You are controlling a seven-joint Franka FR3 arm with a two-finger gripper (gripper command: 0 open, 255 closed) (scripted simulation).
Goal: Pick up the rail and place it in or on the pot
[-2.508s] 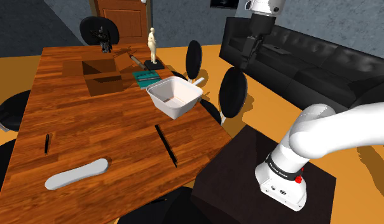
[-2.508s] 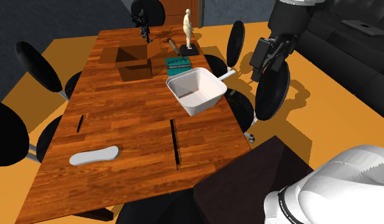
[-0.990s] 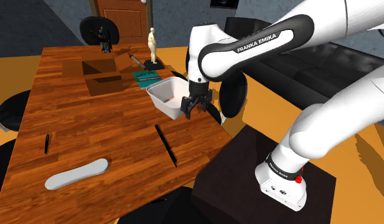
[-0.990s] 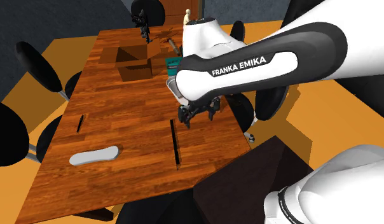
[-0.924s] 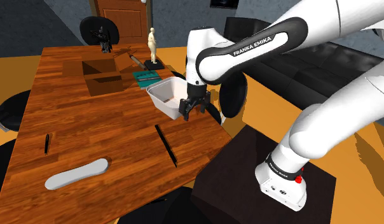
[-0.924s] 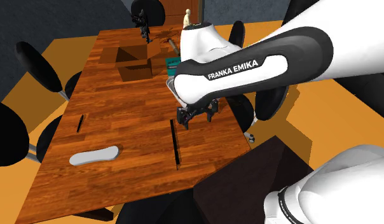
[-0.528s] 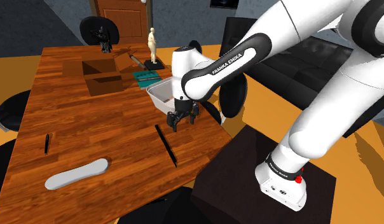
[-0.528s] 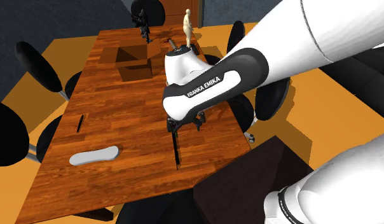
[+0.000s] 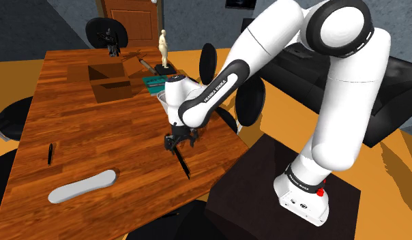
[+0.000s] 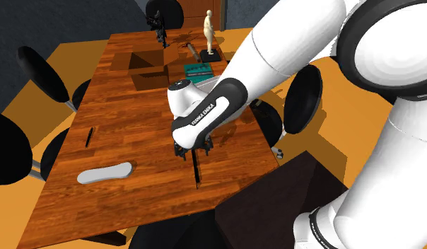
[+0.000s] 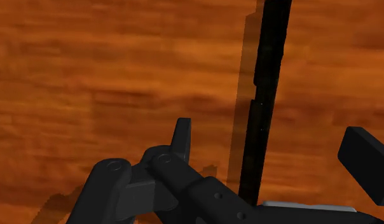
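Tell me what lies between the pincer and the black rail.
Nothing. In the wrist view the rail runs between the open pincer fingers, untouched, with only bare wooden table on either side.

Rail [image 9: 184, 166]: thin black strip, lying flat on wooden tabletop [image 9: 95, 136]

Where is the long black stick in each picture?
Shoulder view: the rail lies on the wooden table, sticking out from under the gripper, near the table's right edge.
Second exterior view: the rail sticks out just beneath the gripper, toward the table's near edge.
Wrist view: the rail runs between the open fingers, untouched.
Shared landmark: the black gripper over it.
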